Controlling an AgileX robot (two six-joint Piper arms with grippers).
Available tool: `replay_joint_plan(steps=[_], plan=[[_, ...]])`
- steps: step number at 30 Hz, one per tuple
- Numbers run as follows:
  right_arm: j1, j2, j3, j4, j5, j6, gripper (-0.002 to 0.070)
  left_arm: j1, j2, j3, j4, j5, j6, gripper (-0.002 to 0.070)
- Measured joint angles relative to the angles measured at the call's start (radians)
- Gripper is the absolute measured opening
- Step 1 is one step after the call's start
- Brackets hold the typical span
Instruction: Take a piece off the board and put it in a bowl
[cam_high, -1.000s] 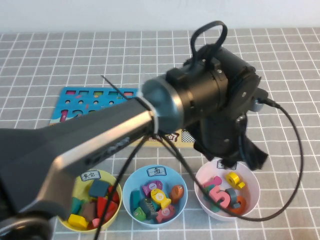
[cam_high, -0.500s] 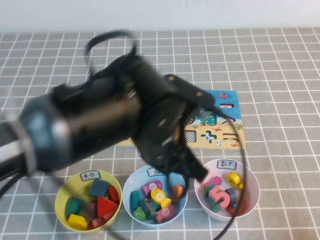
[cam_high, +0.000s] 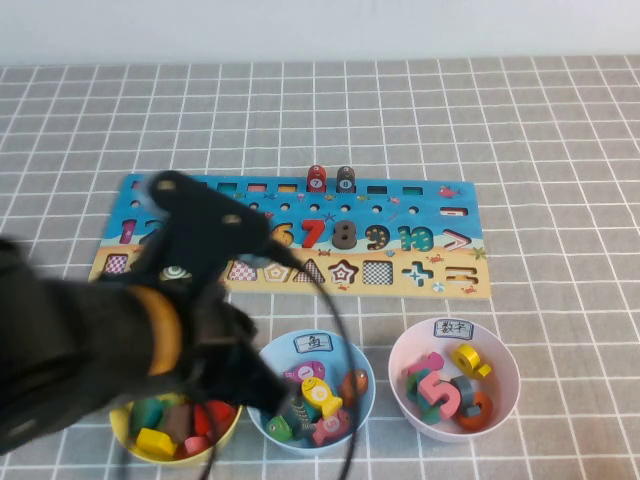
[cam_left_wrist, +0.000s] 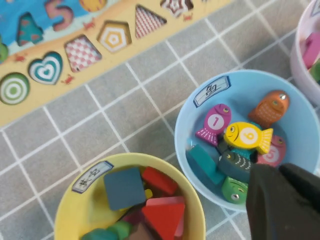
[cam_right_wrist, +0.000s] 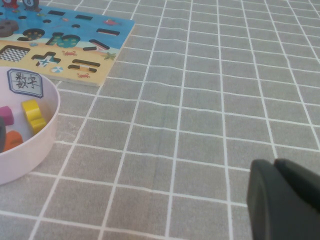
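Left pincer (cam_left_wrist: 280, 172) & right pincer (cam_right_wrist: 274, 165) pressed together, empty; left arm hides yellow bowl (cam_high: 226, 423).

Bench (cam_high: 560, 120): covered edge to edge by a grey cloth printed with a grid of thin white lines forming regular squares. The covering is seen flat across most of its extent; faint ripples are noted in the cloth in the right wrist view (cam_right_wrist: 210, 115). Wall (cam_high: 320, 30): a plain, pale off-white band is seen running along the far edge of the bench, unmarked. Lighting: even and diffuse; only soft, short shadows are cast on the cloth. No windows, floor or other furniture are shown.
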Motion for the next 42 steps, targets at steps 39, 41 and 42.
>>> replay_joint_plan(steps=[39, 41, 42], plan=[[0.000, 0.000, 0.000, 0.000, 0.000, 0.000, -0.0017, 0.203, -0.649, 0.538, -0.103, -0.726, 0.319, -0.0003], [0.000, 0.000, 0.000, 0.000, 0.000, 0.000, -0.0017, 0.287, -0.722, 0.617, -0.209, -0.847, 0.427, -0.0003], [0.000, 0.000, 0.000, 0.000, 0.000, 0.000, -0.0017, 0.318, -0.751, 0.647, -0.235, -0.893, 0.455, -0.0003]])
